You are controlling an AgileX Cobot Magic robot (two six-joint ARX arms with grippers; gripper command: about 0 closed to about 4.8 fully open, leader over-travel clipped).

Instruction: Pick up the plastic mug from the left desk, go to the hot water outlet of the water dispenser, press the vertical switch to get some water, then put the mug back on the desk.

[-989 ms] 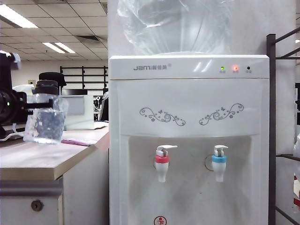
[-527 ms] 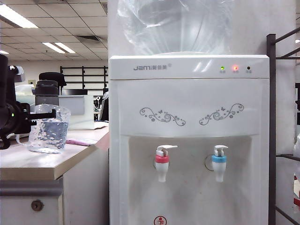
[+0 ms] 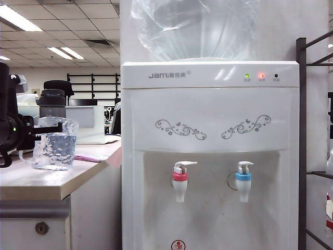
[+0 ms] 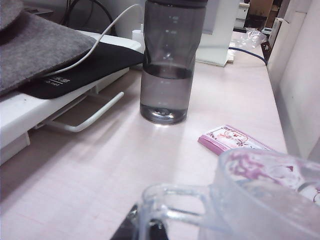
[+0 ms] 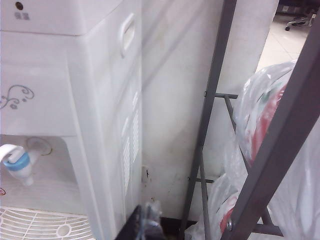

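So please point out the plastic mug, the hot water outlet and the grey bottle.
plastic mug [image 3: 52, 151]: exterior view, dimpled lower body.
hot water outlet [image 3: 180, 177]: exterior view, red collar ring.
grey bottle [image 4: 167, 65]: left wrist view, middle of smoky body.

Left arm: black, at the far left of the exterior view, reaching level toward the right. Left tool [image 3: 44, 128]: jaws closed on the handle of the plastic mug [image 3: 53, 149]; only its dark tip shows in the left wrist view. Right tool [image 5: 145, 220]: jaws closed, holding nothing; seen only in the right wrist view, hanging beside the water dispenser [image 5: 100, 100].
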